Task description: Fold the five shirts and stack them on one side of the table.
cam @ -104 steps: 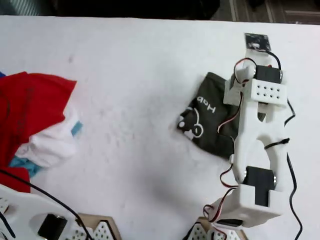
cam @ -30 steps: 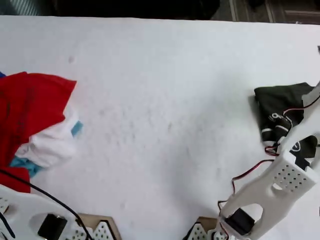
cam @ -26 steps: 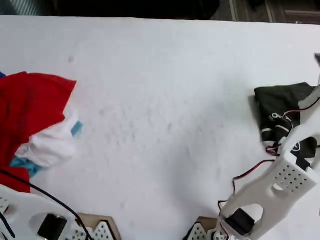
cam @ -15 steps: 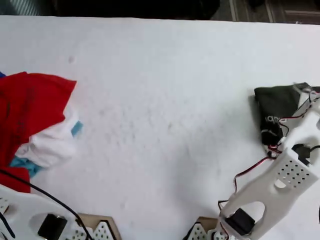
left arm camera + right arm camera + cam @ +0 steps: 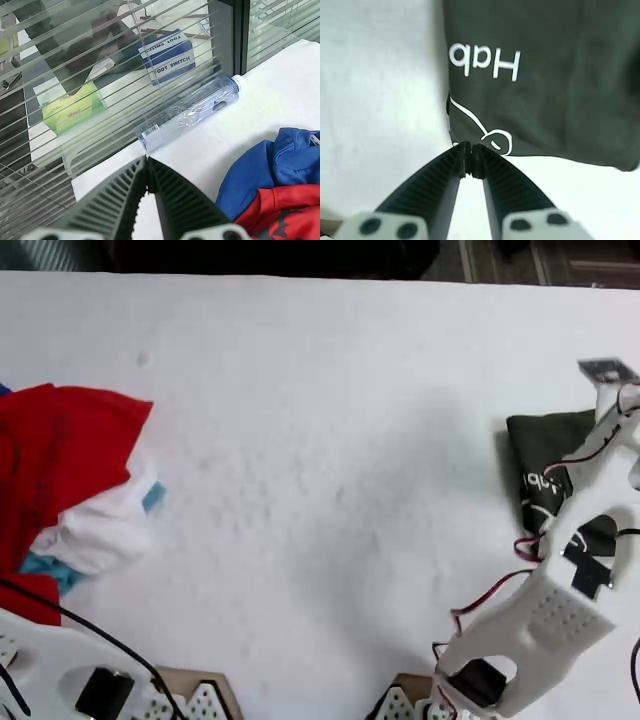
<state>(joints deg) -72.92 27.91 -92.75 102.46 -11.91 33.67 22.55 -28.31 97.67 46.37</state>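
A folded dark shirt with white print lies flat at the table's right edge. My right arm stands over it. In the right wrist view my right gripper is shut, its tips at the printed corner of the dark shirt with nothing visibly pinched. At the left edge is a loose pile: a red shirt, a white one and a light blue one. My left gripper is shut and raised, with a blue shirt and the red shirt beyond it.
A clear plastic bottle lies on the table's edge by the window blinds. The white table is bare between the pile and the dark shirt. My left arm's base sits at the near left corner.
The dark shirt went from right of centre to the table's right edge with my right arm. In the last second the arm swung a little toward the far side; the shirt stayed.
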